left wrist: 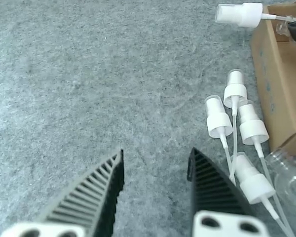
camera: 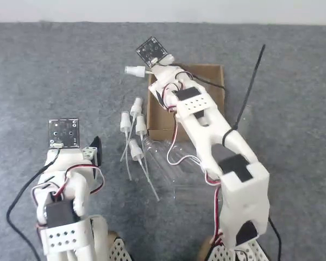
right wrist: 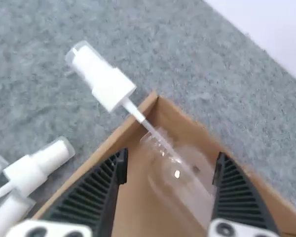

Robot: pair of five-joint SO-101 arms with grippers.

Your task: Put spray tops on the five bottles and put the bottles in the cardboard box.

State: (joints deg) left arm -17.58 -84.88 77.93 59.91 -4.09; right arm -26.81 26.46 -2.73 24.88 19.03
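**A:** Grey felt-like covering across the desk (camera: 54, 60), and the action is up at the cardboard box (camera: 213, 81). The right gripper (right wrist: 170, 155) sits over the box's far corner, with its jaws wide apart on either side of a clear bottle (right wrist: 180, 173).

**B:** Is it clamped on it?

**A:** It doesn't look that way, because bare cardboard shows between one jaw and the bottle. The bottle lies over the inside of the box with its neck toward the left. Whether it rests on the box floor, I can't tell.

**B:** And its spray top (right wrist: 101, 79)?

**A:** Not seated. The head pokes out past the box edge, and the thin tube runs into the neck with a gap showing. I'd judge it needs pressing home before this bottle counts.

**B:** What about the left side?

**A:** The left gripper (left wrist: 156, 152) is well above bare desk, fingers spread with nothing between them. It's just beside the four loose spray tops (left wrist: 251, 126), handy for taking one. The uncapped bottles (camera: 168, 156) lie on their sides between the two arms, likely within reach of both.
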